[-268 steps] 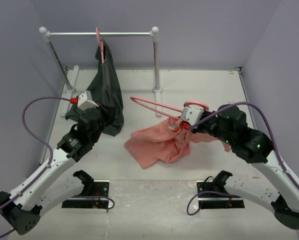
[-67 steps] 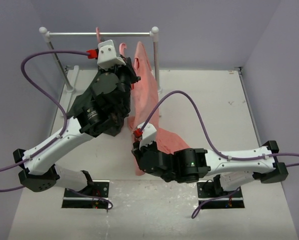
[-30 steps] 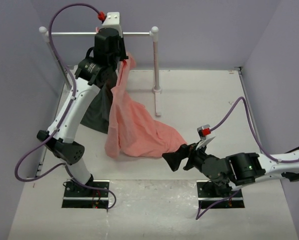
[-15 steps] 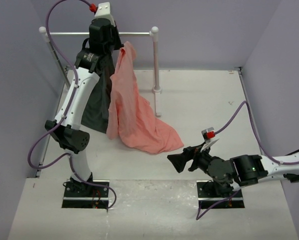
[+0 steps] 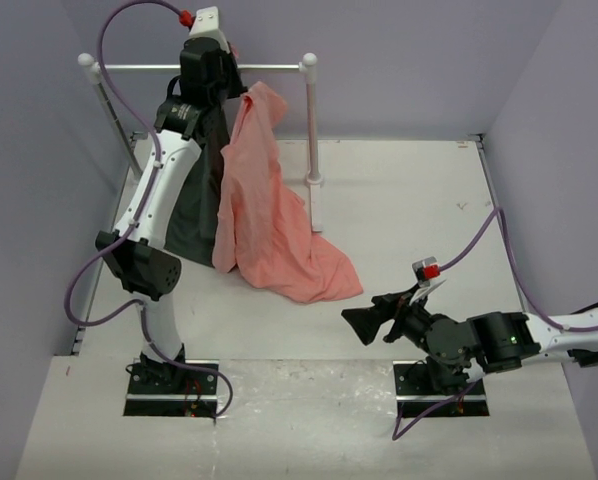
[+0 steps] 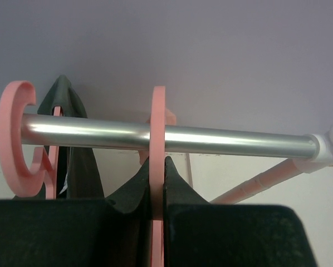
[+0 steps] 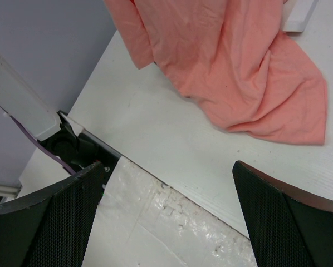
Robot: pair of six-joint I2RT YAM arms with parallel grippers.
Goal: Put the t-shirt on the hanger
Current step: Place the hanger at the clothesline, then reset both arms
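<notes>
Top external view, far left: a dark grey-green garment [image 5: 194, 215] hangs from the horizontal metal rail [image 6: 233, 142] on its own pink plastic hanger [image 6: 13, 144]; just right of it, up at the rail, the left gripper [image 6: 157, 172] is clamped on the hook of the thin pink plastic clothes hanger [image 6: 158, 122], which crosses the rail; the salmon-pink t-shirt [image 5: 264, 210] drapes down from beside that gripper, its hem pooled on the white table [image 5: 409, 200]; low at right, well apart from the cloth, the right gripper [image 7: 167, 166] has its jaws spread wide, empty.
</notes>
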